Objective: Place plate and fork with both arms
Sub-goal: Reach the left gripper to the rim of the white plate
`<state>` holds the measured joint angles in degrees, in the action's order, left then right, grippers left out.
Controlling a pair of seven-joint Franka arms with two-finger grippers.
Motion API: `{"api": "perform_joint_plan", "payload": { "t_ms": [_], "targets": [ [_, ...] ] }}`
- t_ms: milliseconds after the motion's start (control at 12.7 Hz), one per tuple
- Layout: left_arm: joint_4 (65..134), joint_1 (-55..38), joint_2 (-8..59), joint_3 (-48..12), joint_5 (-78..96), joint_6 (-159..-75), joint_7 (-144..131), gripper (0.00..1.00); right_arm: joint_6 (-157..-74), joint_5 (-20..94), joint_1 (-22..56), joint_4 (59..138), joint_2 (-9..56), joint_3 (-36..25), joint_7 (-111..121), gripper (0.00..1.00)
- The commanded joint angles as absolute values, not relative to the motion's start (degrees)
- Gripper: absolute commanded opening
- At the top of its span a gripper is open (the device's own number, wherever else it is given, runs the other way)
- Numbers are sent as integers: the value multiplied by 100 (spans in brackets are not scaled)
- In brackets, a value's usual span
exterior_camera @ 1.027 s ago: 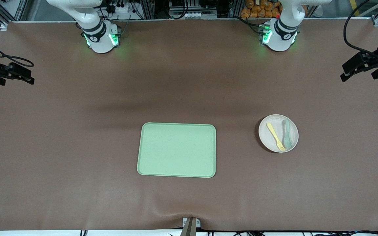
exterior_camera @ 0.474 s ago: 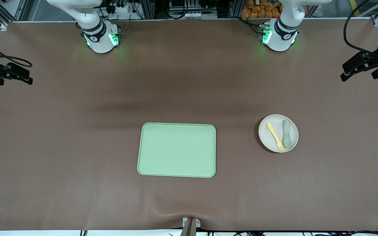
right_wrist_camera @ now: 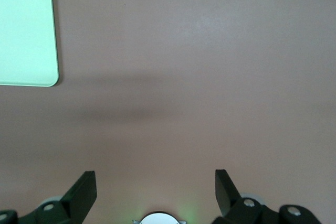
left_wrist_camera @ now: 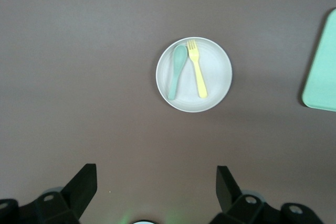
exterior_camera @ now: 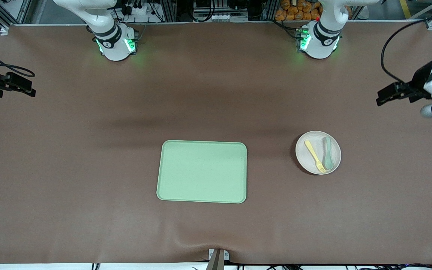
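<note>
- The right tool (exterior_camera: 23, 87) is hanging over the bare brown worktop (exterior_camera: 88, 157) at the right arm's end, up in the air and well apart from everything lying on the surface. In the right wrist view its two black fingers (right_wrist_camera: 84, 190) are standing wide apart with nothing between them.
- The light-green tray (exterior_camera: 202, 171) is lying flat near the middle of the worktop, with nothing on it. Two rounded corners of it are showing in the right wrist view (right_wrist_camera: 26, 34).
- The plate (exterior_camera: 309, 162) is sitting on the worktop beside the tray, toward the left arm's end and apart from the tray.
- The yellow fork (exterior_camera: 315, 156) is lying on the plate, its tines pointing toward the front camera and reaching close to the plate's rim.
- The grey-green spoon (exterior_camera: 327, 152) is lying on the plate just beside the fork, on the side toward the left arm's end, its bowl pointing toward the front camera.
- The left tool (exterior_camera: 386, 94) is hanging over the worktop at the left arm's end, clear of the plate. In the left wrist view its fingers (left_wrist_camera: 81, 184) are spread wide and holding nothing, with the plate (left_wrist_camera: 215, 80), fork (left_wrist_camera: 197, 69) and spoon (left_wrist_camera: 176, 72) lying in sight.
</note>
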<state>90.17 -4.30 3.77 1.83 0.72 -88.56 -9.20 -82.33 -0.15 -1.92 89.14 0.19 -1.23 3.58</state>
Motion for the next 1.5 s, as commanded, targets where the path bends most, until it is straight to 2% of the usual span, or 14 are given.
{"api": "perform_joint_plan", "payload": {
  "t_ms": [0,395,711,948,1265,1423],
  "targets": [
    [9524,-195,440,150,-44,-9489,-853,100,-8218,-97,-255,8921,-18,-62,290,100],
    [11124,-71,474,149,-35,-11553,-870,100,-8279,-88,-211,8912,-9,-44,281,100],
    [12057,62,721,141,-9,-12979,-879,100,-8262,-62,-246,8921,-9,-53,281,100],
    [12357,61,896,114,44,-13367,-879,100,-8262,-62,-246,8921,-9,-53,281,100],
    [12866,79,1387,114,53,-14657,-888,100,-8262,-62,-237,8921,-9,-53,281,100],
    [12867,167,1616,106,140,-14888,-896,88,-8262,-62,-237,8921,-9,-53,281,100]
  ]
}}
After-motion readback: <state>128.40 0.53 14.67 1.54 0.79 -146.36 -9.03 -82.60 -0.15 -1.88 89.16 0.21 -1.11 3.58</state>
